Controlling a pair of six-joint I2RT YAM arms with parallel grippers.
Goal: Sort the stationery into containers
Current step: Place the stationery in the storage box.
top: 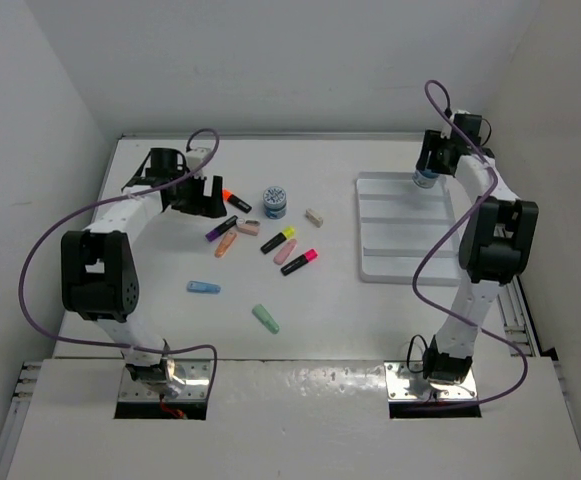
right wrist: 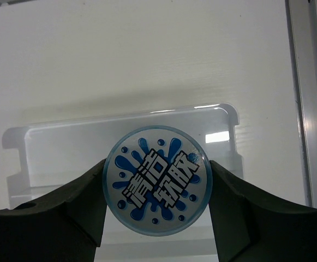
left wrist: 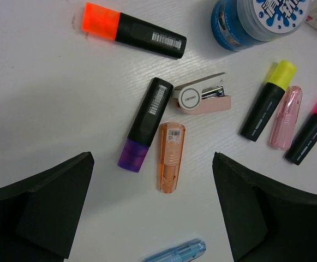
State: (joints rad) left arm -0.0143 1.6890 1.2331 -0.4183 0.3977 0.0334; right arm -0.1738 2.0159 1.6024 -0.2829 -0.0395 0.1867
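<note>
Gripping a round blue-and-white pot (right wrist: 155, 188) by its sides, the right gripper (right wrist: 156, 169) held it over the far section of the white tray (top: 390, 262). The left gripper (left wrist: 151, 161) hovered wide open above a purple marker (left wrist: 147, 123) and an orange stub (left wrist: 172, 157) among the loose pieces on the table. Let go too high, the pot could tip or roll across a divider. Closing where they stood, the left jaws would shut on air above both pieces.

A round blue-and-white pot (right wrist: 156, 180) is hovering lid-up over the far end of a flat white sectioned tray (top: 390, 265). A second such pot (top: 275, 201), black markers (left wrist: 147, 124) and pastel stubs (left wrist: 172, 157) are lying scattered on the tabletop (top: 320, 320).
</note>
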